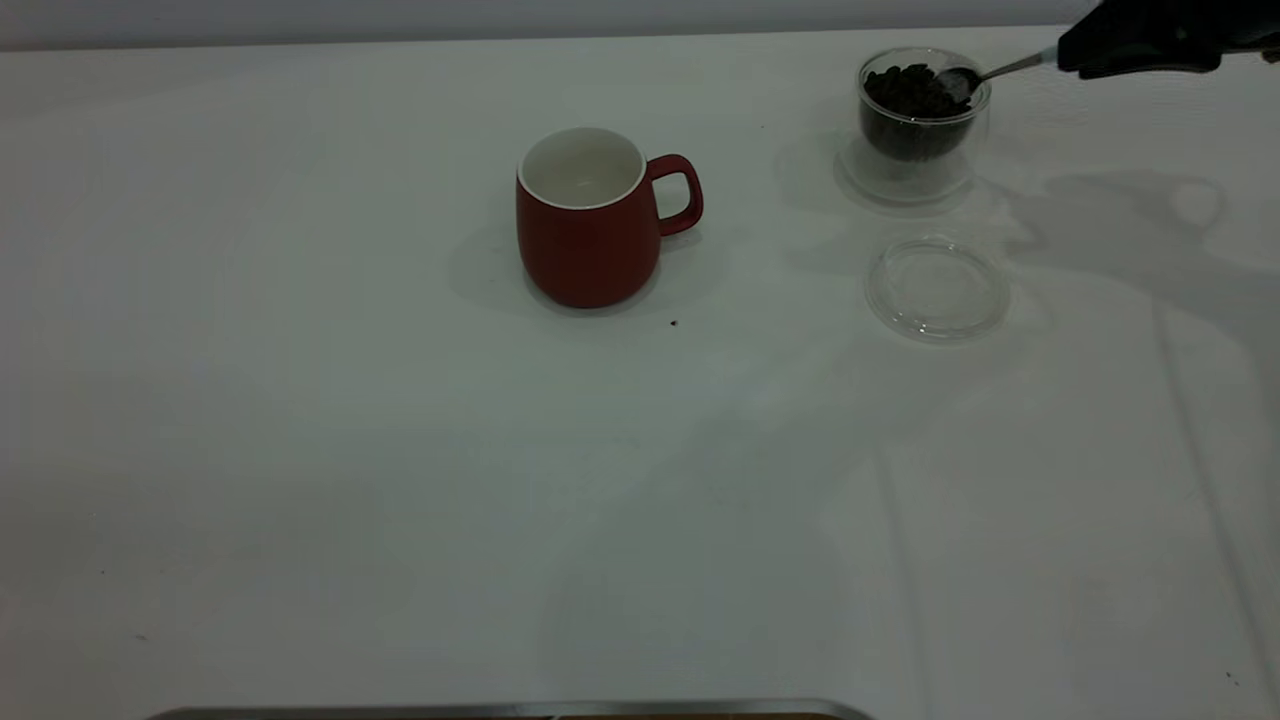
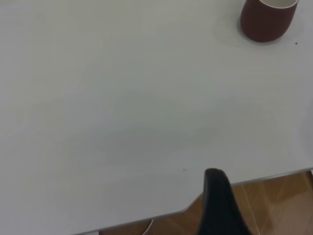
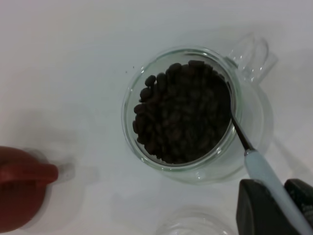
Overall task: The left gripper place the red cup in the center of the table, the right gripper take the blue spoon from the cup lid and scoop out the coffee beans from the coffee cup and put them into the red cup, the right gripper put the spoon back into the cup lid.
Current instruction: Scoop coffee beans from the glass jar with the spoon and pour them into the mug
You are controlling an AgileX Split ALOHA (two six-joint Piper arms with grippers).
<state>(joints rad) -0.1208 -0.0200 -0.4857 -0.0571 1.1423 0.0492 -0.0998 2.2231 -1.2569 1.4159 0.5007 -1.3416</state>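
Note:
The red cup [image 1: 590, 220] stands upright near the middle of the table [image 1: 300, 450], its handle toward the coffee cup [image 1: 920, 125]; its white inside looks bare. At the far right, my right gripper [image 1: 1075, 55] is shut on the blue spoon [image 1: 1000, 70]. In the right wrist view the pale handle [image 3: 269, 181] lies between the gripper's fingers [image 3: 254, 210]. The thin stem runs down inside the coffee cup [image 3: 252, 122], and the spoon's bowl sits at the edge of the coffee beans [image 3: 181, 117]. The cup lid [image 1: 937, 287] lies bare in front of the coffee cup. Only one finger [image 2: 218, 196] of the left gripper shows, far from the red cup [image 2: 266, 19].
A tiny dark speck [image 1: 673, 323] lies just in front of the red cup. A metal strip [image 1: 500, 710] runs along the near table edge. The left wrist view shows the table's edge and wooden floor [image 2: 274, 200] beyond it.

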